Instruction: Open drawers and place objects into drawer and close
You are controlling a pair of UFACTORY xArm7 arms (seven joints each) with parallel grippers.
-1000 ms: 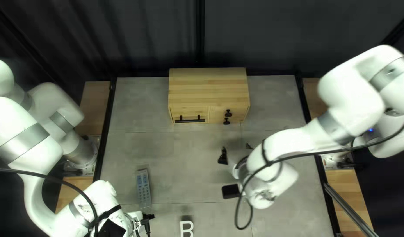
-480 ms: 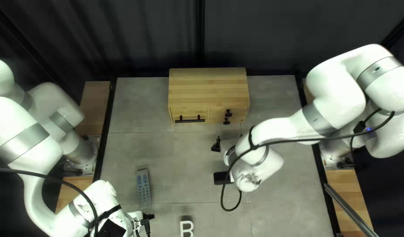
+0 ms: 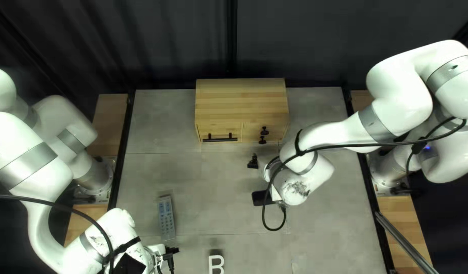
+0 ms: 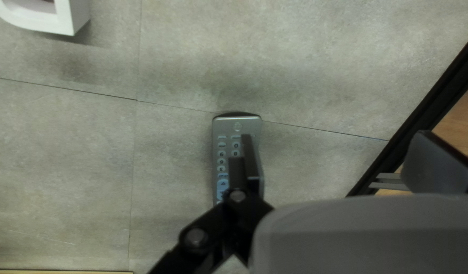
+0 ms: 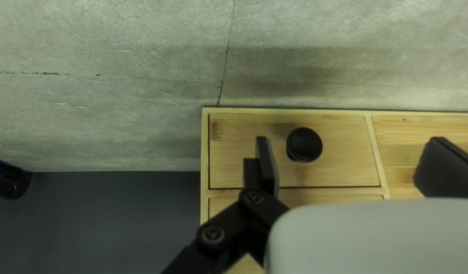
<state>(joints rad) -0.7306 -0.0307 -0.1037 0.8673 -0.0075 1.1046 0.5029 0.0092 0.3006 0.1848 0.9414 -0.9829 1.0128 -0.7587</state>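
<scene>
In the top left view my left gripper [image 3: 170,252] is beside the grey remote [image 3: 166,218]; my right gripper [image 3: 252,162] hovers before the wooden cabinet [image 3: 241,99], partly hidden by its arm. A black handle [image 3: 219,139] and two black knobs are on the front. A white letter B [image 3: 216,264] rests on the table. My open left gripper [image 4: 343,162] has the remote [image 4: 237,124] under one finger. Ahead of my open right gripper [image 5: 356,162], a round knob [image 5: 304,144] on a closed drawer appears between the fingers, untouched.
A black block is part of the right arm's wrist in the top left view. A black rail [image 3: 121,152] edges the table at the left. Cables hang along both arms. Dark curtain [image 3: 168,40] stands behind the cabinet.
My right gripper has moved toward the cabinet, and its arm has swung up and left in the top left view. The left arm, remote and letter have stayed put.
</scene>
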